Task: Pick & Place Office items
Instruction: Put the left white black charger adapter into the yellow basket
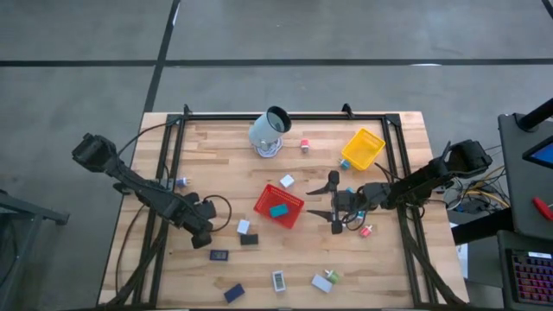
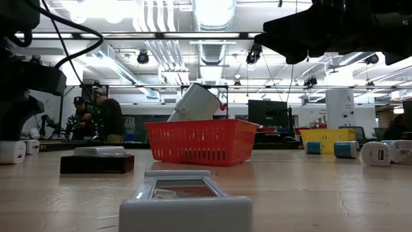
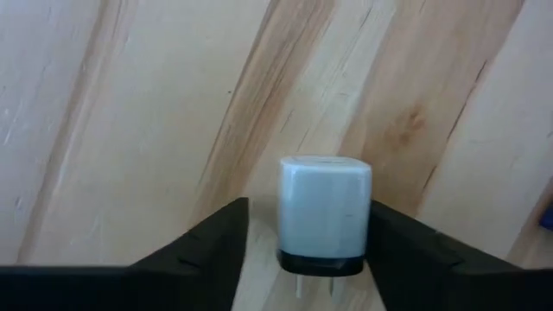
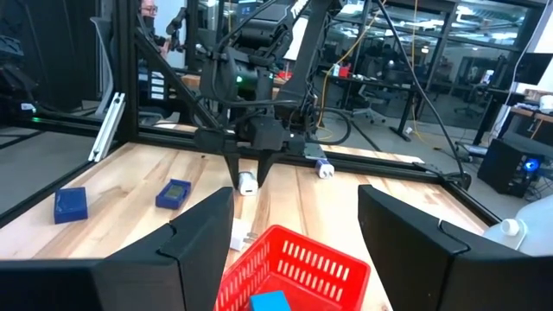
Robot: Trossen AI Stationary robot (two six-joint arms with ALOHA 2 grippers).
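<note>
Grip matters now: the left gripper (image 3: 302,259) brackets a small white plug-in charger block with a black base (image 3: 324,214) on the wooden table (image 3: 130,104), fingers (image 3: 212,246) beside it, contact unclear; squeeze squarely before lifting. Right gripper (image 1: 333,201) hovers spread beside one red mesh tray (image 1: 279,206); one yellow tray (image 1: 363,149) stands apart.

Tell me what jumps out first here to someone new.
The red mesh tray at the table's centre, with a teal block in it, flanked by both arms. The left gripper has its jaws either side of a white charger block; the right gripper hangs open beside the tray. At the back lie a tipped pale cup and a yellow tray.
</note>
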